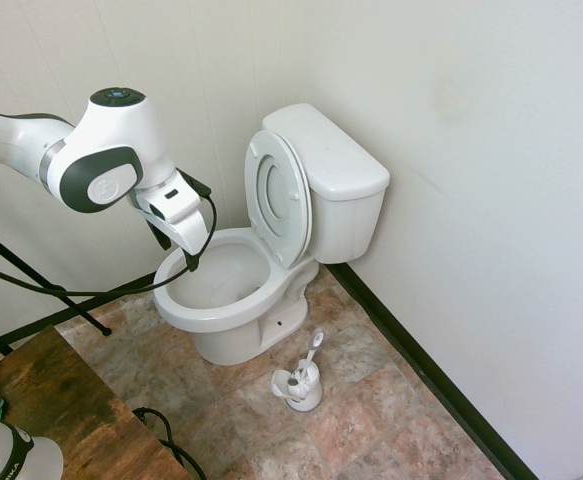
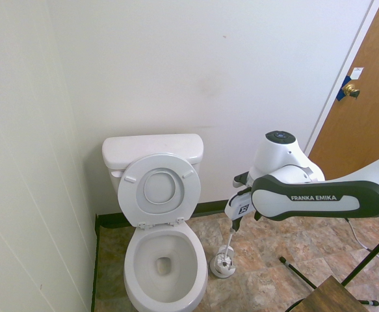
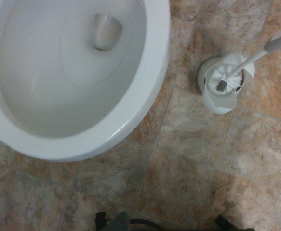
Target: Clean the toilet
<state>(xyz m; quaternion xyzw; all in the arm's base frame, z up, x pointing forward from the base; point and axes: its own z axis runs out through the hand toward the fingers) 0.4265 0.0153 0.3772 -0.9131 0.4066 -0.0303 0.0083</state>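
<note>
Toilet (image 1: 233,292) in the corner, lid and seat up, bowl clear. Gripper (image 1: 174,238) hangs empty near the bowl's side, pointing down, jaws apparently wide (hard to see from either side). Best next: drop onto the brush (image 1: 311,352) handle, grasp it high, lift straight out of the holder (image 1: 301,388). Only the wrist view shows the bristles seated in the holder.

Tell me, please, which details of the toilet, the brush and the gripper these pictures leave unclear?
- Gripper: fingers dark and small against the bowl in the first exterior view, hidden behind the arm in the second.
- Toilet: base cut off by the second exterior view's bottom edge; the wrist view shows only part of the bowl.
- Toilet brush: handle end cut off by the wrist view's edge.
- Brush holder: too small for detail in the exterior views.
</note>
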